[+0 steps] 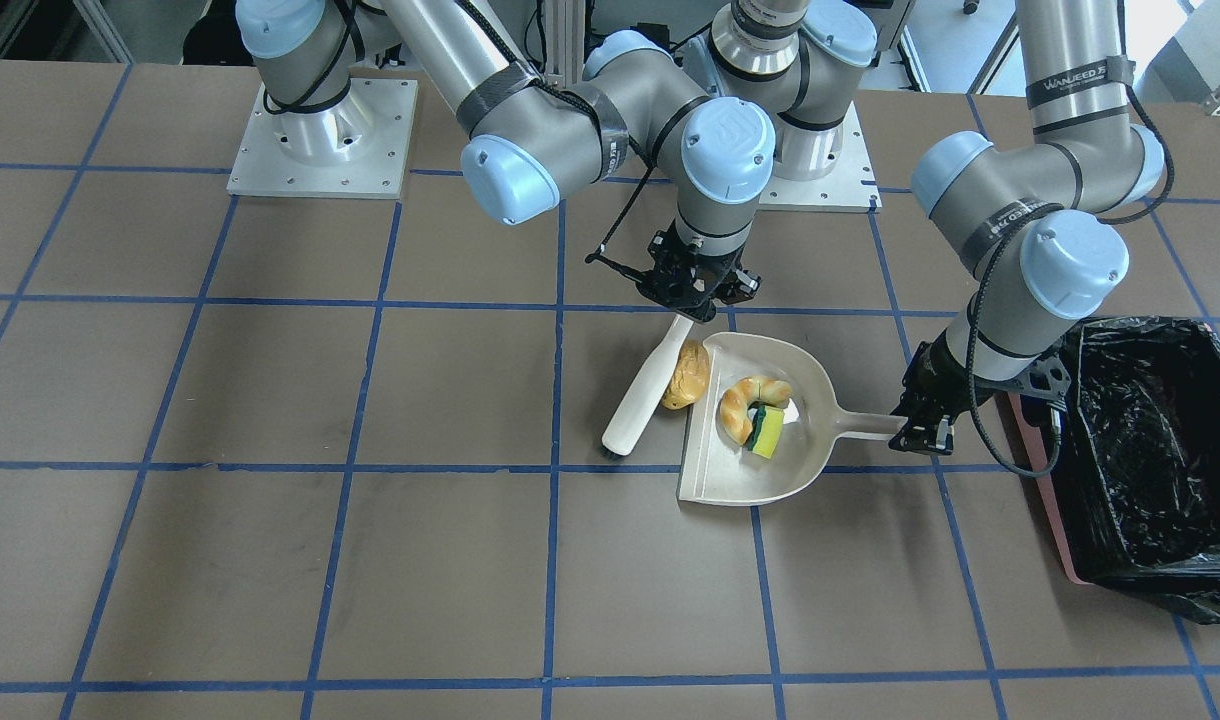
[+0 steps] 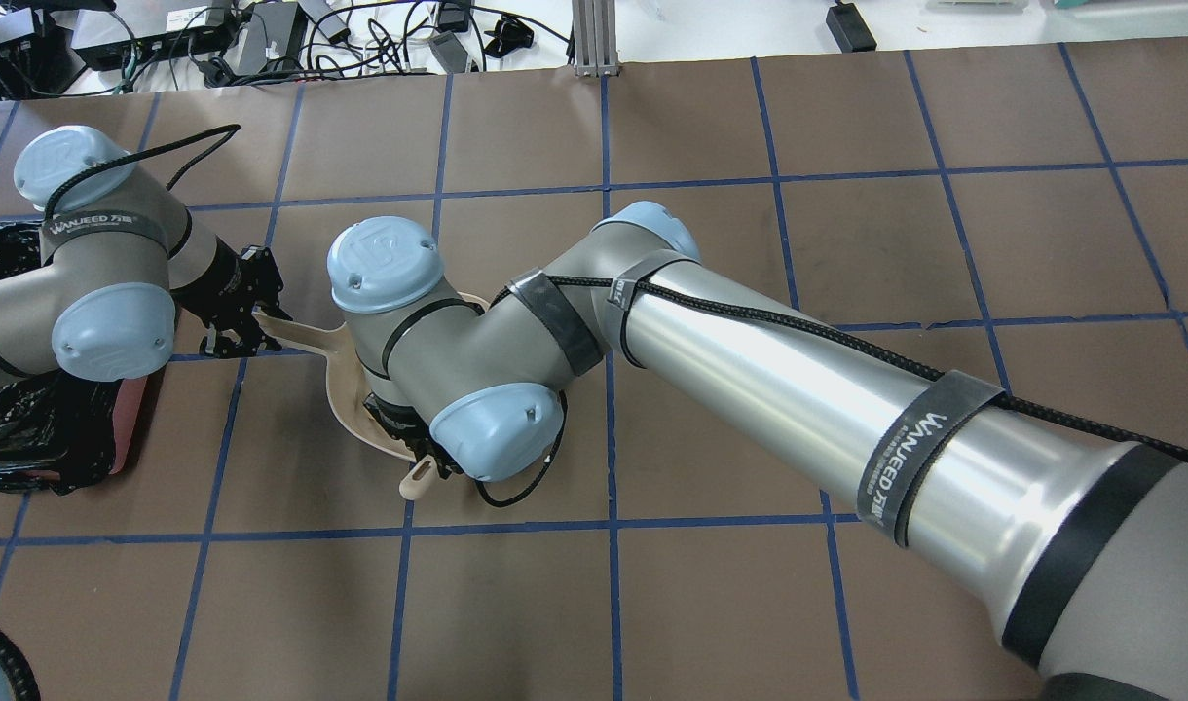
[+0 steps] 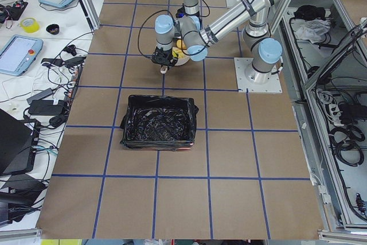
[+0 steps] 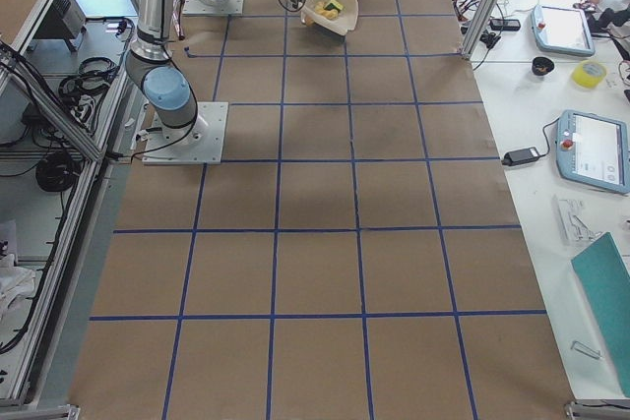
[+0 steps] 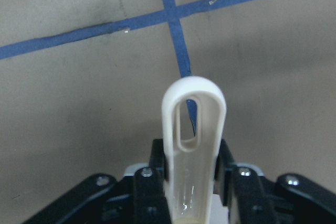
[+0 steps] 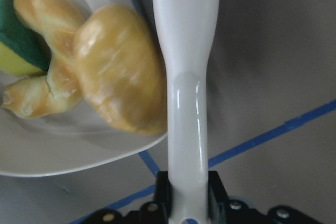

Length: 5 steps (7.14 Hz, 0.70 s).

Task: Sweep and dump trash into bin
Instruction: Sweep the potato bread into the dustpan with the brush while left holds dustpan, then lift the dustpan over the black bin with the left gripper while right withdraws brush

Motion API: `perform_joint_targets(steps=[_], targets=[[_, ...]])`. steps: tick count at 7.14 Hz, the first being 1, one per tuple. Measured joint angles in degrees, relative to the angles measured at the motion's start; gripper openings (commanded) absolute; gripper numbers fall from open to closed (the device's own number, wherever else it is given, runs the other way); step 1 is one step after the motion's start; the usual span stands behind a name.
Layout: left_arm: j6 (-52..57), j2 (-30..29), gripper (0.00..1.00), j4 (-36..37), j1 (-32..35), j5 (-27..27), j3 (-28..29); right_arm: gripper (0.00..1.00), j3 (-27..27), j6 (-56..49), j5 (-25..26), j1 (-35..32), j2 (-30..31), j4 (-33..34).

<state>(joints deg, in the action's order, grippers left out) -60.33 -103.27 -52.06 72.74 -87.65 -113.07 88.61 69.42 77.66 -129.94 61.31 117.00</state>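
The beige dustpan [image 1: 810,385] lies on the table with the croissant-like piece [image 1: 745,400] and the yellow-and-green sponge [image 1: 767,430] inside it. The potato-like lump [image 1: 686,375] sits at the pan's open lip, touching the beige brush [image 1: 638,395]. My right gripper [image 1: 695,290] is shut on the brush handle [image 6: 186,77], with the lump [image 6: 121,77] beside it. My left gripper [image 1: 920,425] is shut on the dustpan handle [image 5: 191,129]. The black-lined bin [image 1: 1150,450] stands just beyond the left gripper.
The brown table has blue tape grid lines [image 1: 550,500]. In the overhead view my right arm [image 2: 477,360] covers most of the dustpan, and the bin [image 2: 29,438] is at the left edge. The arm bases [image 1: 320,140] are at the back.
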Motion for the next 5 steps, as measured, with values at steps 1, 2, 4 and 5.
perform_joint_targets(steps=[1,2,4,5], targets=[[-0.5,-0.1,0.00,0.1,0.5,0.0,0.1,0.00,-0.1,0.1,-0.9,0.0,-0.6,4.5],[-0.8,-0.2,0.00,0.3,0.8,0.0,0.2,0.00,-0.4,0.1,-1.8,0.0,-0.7,7.0],[-0.8,-0.4,0.00,0.4,0.9,0.1,0.5,0.00,-0.9,-1.8,-0.8,0.1,-0.5,6.6],[-0.7,-0.4,0.00,0.4,1.0,0.9,0.7,0.00,-1.0,-4.3,1.5,0.6,0.0,3.5]])
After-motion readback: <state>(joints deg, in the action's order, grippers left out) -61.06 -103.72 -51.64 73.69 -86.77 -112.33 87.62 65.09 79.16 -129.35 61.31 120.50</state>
